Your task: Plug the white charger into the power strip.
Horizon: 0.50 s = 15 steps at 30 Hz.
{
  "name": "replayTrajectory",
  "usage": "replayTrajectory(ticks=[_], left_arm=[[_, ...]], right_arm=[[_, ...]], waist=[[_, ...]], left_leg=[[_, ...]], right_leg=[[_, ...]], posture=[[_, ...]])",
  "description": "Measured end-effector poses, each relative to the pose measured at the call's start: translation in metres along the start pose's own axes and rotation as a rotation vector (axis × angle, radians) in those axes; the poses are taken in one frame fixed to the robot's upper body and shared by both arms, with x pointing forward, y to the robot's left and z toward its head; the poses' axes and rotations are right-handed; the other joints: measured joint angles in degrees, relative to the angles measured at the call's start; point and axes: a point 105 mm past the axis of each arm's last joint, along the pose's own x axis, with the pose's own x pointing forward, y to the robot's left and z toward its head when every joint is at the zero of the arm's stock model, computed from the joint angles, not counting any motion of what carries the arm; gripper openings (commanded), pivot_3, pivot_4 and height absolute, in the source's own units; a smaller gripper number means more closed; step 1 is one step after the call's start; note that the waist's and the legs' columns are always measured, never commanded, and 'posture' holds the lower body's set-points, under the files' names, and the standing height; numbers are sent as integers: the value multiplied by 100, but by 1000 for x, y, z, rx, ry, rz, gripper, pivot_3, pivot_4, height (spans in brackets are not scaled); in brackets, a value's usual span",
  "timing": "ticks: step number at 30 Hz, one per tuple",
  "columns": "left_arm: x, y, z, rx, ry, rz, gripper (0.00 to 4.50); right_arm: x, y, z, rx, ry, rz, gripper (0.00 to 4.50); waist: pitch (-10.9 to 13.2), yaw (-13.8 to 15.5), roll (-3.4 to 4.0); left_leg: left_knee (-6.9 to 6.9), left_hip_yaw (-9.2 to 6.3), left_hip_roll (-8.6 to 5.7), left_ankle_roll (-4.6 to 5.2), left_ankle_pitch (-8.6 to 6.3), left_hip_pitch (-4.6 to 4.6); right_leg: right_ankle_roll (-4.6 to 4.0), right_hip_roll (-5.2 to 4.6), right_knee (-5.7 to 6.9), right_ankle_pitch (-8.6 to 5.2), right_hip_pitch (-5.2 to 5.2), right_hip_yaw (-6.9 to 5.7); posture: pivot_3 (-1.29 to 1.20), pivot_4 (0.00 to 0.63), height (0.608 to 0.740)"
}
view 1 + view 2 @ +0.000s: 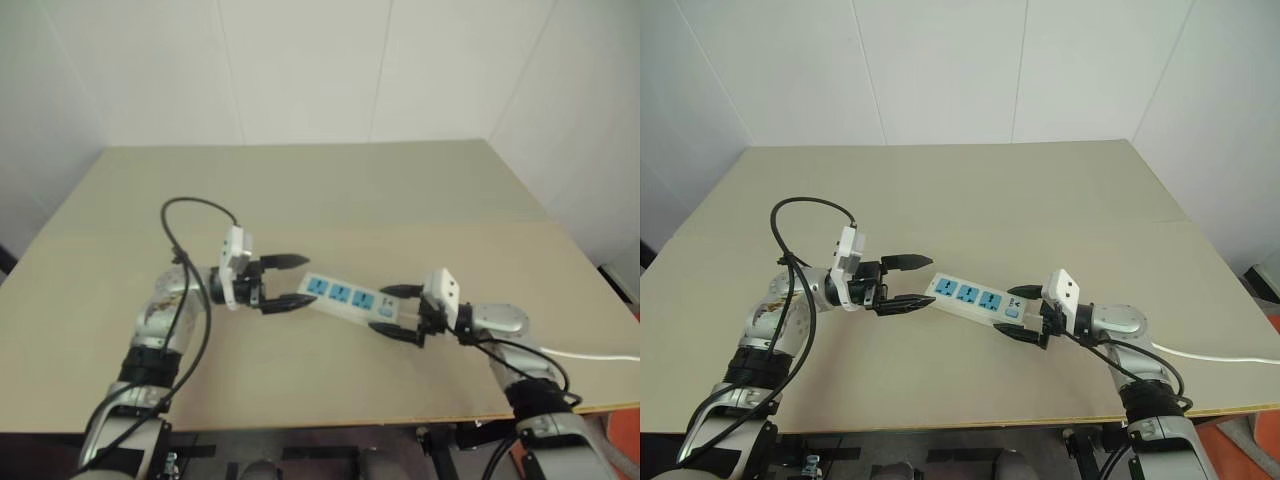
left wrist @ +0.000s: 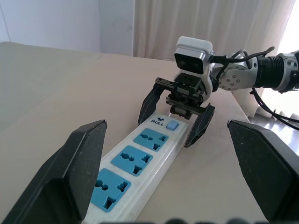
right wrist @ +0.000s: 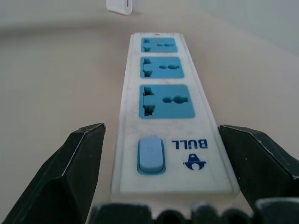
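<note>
Lying flat on the tan table (image 1: 970,190) is the power strip (image 1: 974,300). It is a long white bar with three blue socket faces in a row. At one end it has a small blue switch (image 3: 151,155) next to a blue word that says BULL. All three sockets have nothing in them.

The left gripper (image 1: 908,283) is at the end of the strip that is far from the switch. Its two black fingers are spread wide. One finger reaches out above the table and the other finger comes close to the end of the strip. I cannot tell if that finger touches it. This gripper holds nothing.

The right gripper (image 1: 1025,314) is at the switch end of the strip. Its two black fingers are spread wide too, with one on each side of the strip. In the right wrist view the switch end sits between the fingers (image 3: 70,175), and there is a gap on the left side only. The fingers do not squeeze the strip.

The two grippers point at each other, with the strip in a line between them.

A thin white cable (image 1: 1230,356) lies on the table near the right arm and runs off past the edge.

The white charger (image 3: 119,6) is a small white block on the table. It sits well past the far end of the strip, apart from both grippers.
</note>
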Motion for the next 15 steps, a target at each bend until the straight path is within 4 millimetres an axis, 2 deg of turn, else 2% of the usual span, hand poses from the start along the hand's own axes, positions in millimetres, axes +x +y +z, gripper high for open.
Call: replayTrajectory(ticks=[10, 15], left_arm=[[2, -1, -1, -3, 0, -6, 4500], [2, -1, -1, -2, 3, -11, 4500]], right_arm=[[6, -1, 1, 15, -33, -40, 4466], [5, -3, -6, 36, -10, -64, 4466]], waist=[[0, 3, 0], [0, 3, 0]], left_leg=[[0, 0, 0, 0, 0, -1], [0, 0, 0, 0, 0, -1]], right_leg=[[0, 0, -2, 0, 0, 0], [0, 0, -2, 0, -1, 0]], posture=[[0, 150, 740], [0, 150, 740]])
